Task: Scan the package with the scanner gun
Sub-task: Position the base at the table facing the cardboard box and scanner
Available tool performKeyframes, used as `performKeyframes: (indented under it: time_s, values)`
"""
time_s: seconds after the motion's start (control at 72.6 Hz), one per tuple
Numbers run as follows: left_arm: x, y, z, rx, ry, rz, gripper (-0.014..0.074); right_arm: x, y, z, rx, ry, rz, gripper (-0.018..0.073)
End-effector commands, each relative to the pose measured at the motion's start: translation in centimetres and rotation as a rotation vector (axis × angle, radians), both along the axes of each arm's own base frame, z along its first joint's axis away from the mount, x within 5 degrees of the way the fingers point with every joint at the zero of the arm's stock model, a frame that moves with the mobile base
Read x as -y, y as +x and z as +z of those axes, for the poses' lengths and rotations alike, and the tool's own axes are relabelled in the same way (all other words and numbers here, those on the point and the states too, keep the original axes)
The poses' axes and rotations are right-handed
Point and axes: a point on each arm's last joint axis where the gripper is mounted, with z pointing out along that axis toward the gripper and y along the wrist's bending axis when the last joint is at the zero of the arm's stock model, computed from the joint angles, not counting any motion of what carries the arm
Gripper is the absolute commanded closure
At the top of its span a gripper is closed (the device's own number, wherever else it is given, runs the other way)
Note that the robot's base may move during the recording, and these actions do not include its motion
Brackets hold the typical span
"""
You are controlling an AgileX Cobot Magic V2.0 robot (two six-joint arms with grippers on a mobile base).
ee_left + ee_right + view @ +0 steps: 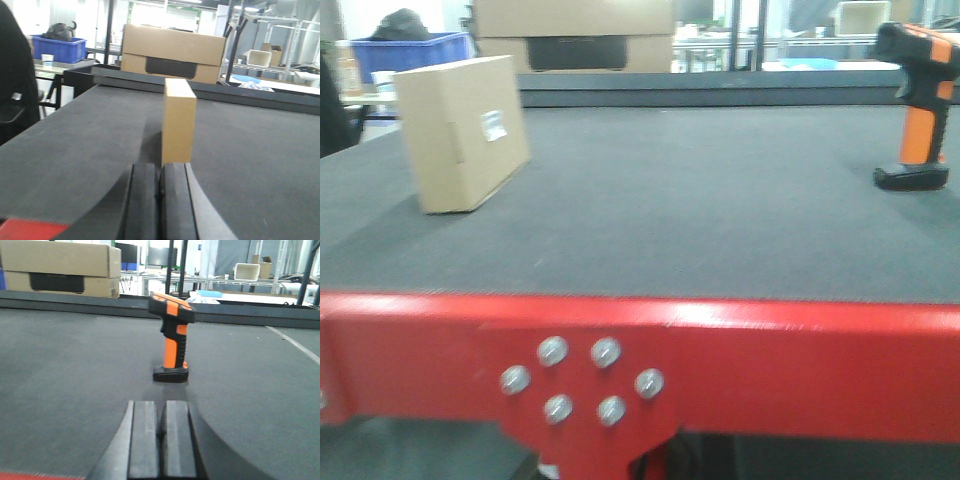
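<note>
Grey mat (700,200) | package (178,122) upright ahead of clenched left gripper (160,172) | scanner gun (172,337) ahead of clenched right gripper (161,410)

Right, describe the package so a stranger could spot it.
Start at the dark grey table. On its left side stands the package, a plain tan box with a small white label. The wider carton behind has a dark panel instead.
</note>
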Motion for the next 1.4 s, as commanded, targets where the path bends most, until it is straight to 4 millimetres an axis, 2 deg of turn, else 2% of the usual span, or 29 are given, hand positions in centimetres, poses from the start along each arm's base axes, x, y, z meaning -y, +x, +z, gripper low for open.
performKeyframes:
  time_s: [0.0,1.39]
  values:
    - [0.02,-0.06,0.25,0.023,-0.003,-0.005,0.0708,0.02,-0.04,0.17,0.018,-0.009,-0.004,0.0724]
    - [0.02,-0.06,0.25,0.023,-0.003,-0.005,0.0708,0.02,-0.04,0.17,0.018,-0.009,-0.004,0.0724]
